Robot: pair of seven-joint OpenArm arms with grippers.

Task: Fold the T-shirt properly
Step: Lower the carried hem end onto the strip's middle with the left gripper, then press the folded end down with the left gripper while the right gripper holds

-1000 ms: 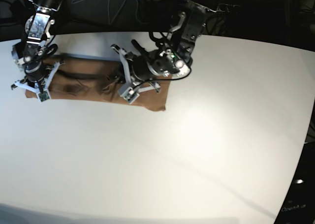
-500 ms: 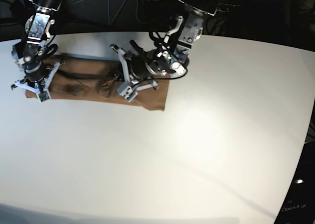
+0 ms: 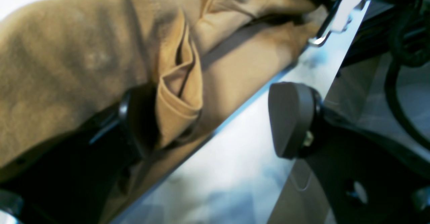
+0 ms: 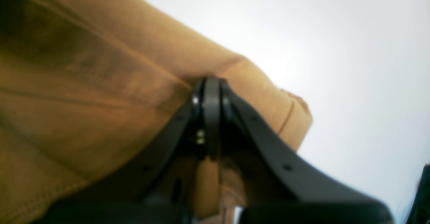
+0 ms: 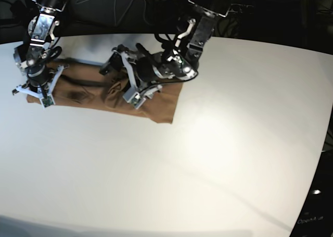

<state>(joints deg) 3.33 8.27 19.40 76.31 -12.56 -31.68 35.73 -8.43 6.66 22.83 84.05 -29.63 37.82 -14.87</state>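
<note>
Tan cotton T-shirt (image 5: 93, 91) rumpled, creased, on smooth white table (image 5: 208, 159).

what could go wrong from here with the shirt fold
1. The left gripper stands open with a bunched fold of the T-shirt lying against one finger; lifting away could snag and drag that fold out of place.
2. The right gripper is clamped on the cloth's edge; if that arm pulls while the other end lies loose, the folded strip may skew.
3. In the base view the T-shirt sits near the table's far edge, so a tug could slide it off.
</note>
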